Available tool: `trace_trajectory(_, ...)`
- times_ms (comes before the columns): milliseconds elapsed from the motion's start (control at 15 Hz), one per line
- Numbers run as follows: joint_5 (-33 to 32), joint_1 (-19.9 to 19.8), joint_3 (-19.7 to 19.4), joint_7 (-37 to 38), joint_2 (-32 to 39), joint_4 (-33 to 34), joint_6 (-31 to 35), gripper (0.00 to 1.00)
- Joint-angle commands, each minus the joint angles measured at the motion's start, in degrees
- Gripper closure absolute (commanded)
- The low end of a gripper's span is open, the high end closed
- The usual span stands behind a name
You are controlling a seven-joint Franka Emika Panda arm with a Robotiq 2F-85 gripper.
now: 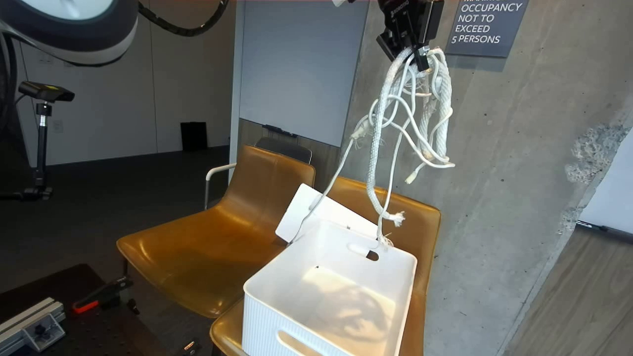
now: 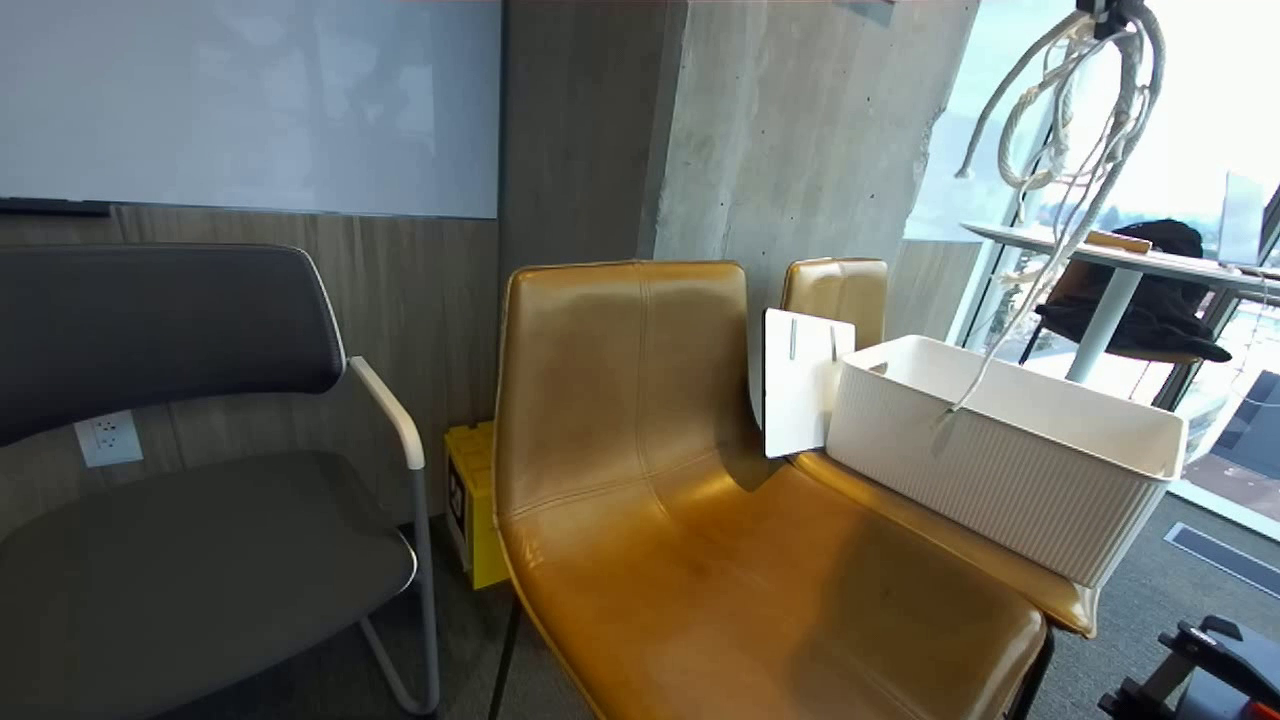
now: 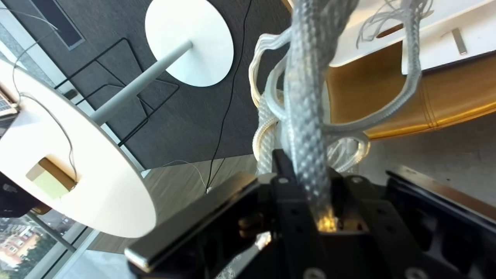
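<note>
- Nearest the camera in the wrist view, white braided rope (image 3: 308, 97) runs up from between the fingers of the Robotiq gripper (image 3: 310, 172), which is narrowed and pinching the bundle.
- Done, by the look of it: grasp and lift; the loops hang well above the white ribbed bin (image 2: 990, 480).
- Not yet done: letting go. Loose ends dangle to the bin's height, touching or not unclear.
- The bin sits on the right-hand tan leather chair (image 1: 420, 217), right of a white flat panel (image 2: 805, 385) in an exterior view.

White rope (image 1: 378, 123), thick and thin strands tangled in loose loops, hangs in the air, pinched near its top, with frayed ends (image 1: 396, 218) pointing downward.
</note>
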Motion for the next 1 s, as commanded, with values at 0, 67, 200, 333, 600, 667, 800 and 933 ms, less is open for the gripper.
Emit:
trace_trajectory(0, -0.25, -0.53, -0.79, -2.35, -0.97, 0.16, 1.71, 0.96)
trace_trajectory(67, -0.33, -0.66, -0.90, -2.55, -1.09, 0.20, 2.27, 0.96)
trace_trajectory(200, -0.31, -1.06, -1.08, -2.90, -1.35, 0.12, 3.39, 0.96)
trace_trajectory(333, -0.19, -1.41, -1.15, -3.28, -1.58, -0.06, 4.42, 0.96)
trace_trajectory(600, 0.16, -2.35, -1.14, -3.92, -1.96, -0.19, 5.62, 0.96)
trace_trajectory(667, 0.07, -2.49, -1.19, -4.13, -2.06, -0.22, 5.75, 0.96)
trace_trajectory(800, 0.15, -2.86, -1.17, -4.51, -2.23, -0.33, 6.06, 0.96)
trace_trajectory(933, 0.87, -3.20, -0.64, -4.99, -2.35, -0.40, 6.77, 0.96)
